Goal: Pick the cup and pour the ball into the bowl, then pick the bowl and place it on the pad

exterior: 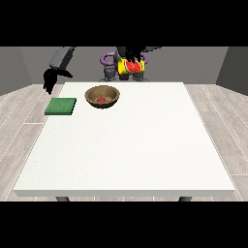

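White table (126, 145) is filling most of the frame, with the robot sitting small at the top centre behind its far edge. The hand at the view's right (131, 54) is hanging raised above the far edge, its dark fingers curling round one yellow cup (131, 66) with a red patch on its side; the cup is lying tilted, up in the air, above and to the right of the bowl. The hand at the view's left (48, 80) is dangling off the table's upper left corner from a grey forearm, pointing downward; whether its fingers are released or clenched cannot be told. One brown wooden bowl (102, 96) is standing on the table in the upper centre, and one red ball (101, 99) is resting inside it. One green square pad (61, 106) is lying flat to the left of the bowl, near it but apart.
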`<action>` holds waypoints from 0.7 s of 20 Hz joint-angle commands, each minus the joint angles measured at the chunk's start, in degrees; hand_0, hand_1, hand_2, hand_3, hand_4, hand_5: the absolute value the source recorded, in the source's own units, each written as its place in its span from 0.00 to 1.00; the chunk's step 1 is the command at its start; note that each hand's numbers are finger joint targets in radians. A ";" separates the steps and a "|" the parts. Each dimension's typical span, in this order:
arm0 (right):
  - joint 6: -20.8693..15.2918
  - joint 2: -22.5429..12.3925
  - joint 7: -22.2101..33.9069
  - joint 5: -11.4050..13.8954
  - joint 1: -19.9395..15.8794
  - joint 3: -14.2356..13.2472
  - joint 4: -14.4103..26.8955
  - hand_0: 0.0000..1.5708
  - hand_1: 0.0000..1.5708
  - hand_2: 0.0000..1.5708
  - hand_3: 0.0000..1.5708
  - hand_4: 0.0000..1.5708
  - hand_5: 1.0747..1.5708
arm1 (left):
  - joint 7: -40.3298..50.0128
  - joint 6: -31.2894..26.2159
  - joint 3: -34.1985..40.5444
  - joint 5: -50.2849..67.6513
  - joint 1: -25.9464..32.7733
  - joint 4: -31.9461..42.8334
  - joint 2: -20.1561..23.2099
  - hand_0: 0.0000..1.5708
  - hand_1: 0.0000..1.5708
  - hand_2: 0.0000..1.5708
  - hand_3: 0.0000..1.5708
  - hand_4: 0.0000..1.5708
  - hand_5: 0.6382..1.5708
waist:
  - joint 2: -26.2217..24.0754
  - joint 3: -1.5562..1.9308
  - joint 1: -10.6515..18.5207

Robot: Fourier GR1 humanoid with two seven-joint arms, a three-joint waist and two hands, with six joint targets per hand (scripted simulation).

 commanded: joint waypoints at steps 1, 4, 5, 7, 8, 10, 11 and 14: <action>0.13 0.82 -0.14 -0.38 2.20 0.06 -1.16 0.00 0.00 0.00 0.00 0.30 0.97 | -2.70 7.79 11.32 10.31 5.94 -2.85 4.55 0.18 0.18 1.00 1.00 0.64 1.00 | 0.21 -0.15 1.08; -2.04 1.46 0.40 -0.88 -0.90 -0.39 -2.13 0.00 0.00 0.00 0.00 0.26 0.97 | -8.32 7.94 15.45 19.57 8.16 -3.20 2.88 0.55 0.55 1.00 0.99 0.59 0.98 | 5.35 -0.06 2.16; -2.29 2.04 -0.71 0.03 -1.08 0.55 -3.02 0.00 0.00 0.00 0.00 0.19 0.98 | -8.62 6.38 18.51 24.25 6.42 -3.61 1.18 0.81 0.81 1.00 1.00 0.62 0.98 | 6.25 -0.09 1.28; -2.15 1.48 0.17 -1.71 -1.28 -1.17 -2.38 0.00 0.00 0.00 0.00 0.14 0.99 | -12.38 7.45 21.91 31.92 9.11 -5.82 -0.53 0.79 0.79 1.00 0.79 0.58 0.97 | 8.04 -0.17 3.06; -2.19 3.57 -0.29 -1.46 -1.06 -0.19 -3.42 0.00 0.00 0.00 0.00 0.16 0.99 | -13.85 8.94 23.48 33.90 10.14 -4.81 -0.93 0.75 0.75 0.89 0.72 0.49 0.96 | 9.26 -0.17 1.36; -3.26 5.94 -0.69 -0.29 -0.94 1.62 -5.10 0.00 0.00 0.00 0.00 0.19 1.00 | -18.58 7.10 26.22 39.71 10.53 -4.04 -0.44 0.69 0.69 0.69 0.58 0.52 0.98 | 9.98 -0.09 0.05; -3.16 5.81 -1.14 -0.69 -1.45 1.23 -5.31 0.00 0.00 0.00 0.00 0.23 1.00 | -20.40 7.01 27.49 42.71 11.02 -4.44 -1.41 0.61 0.61 0.59 0.40 0.55 0.97 | 11.55 -0.08 0.48; -4.38 8.65 2.20 -0.65 -4.63 2.97 -7.18 0.00 0.00 0.00 0.00 0.25 1.00 | -23.32 7.18 30.74 50.68 10.21 -2.66 -3.41 0.18 0.18 0.00 0.00 0.53 0.99 | 13.66 -0.07 -2.12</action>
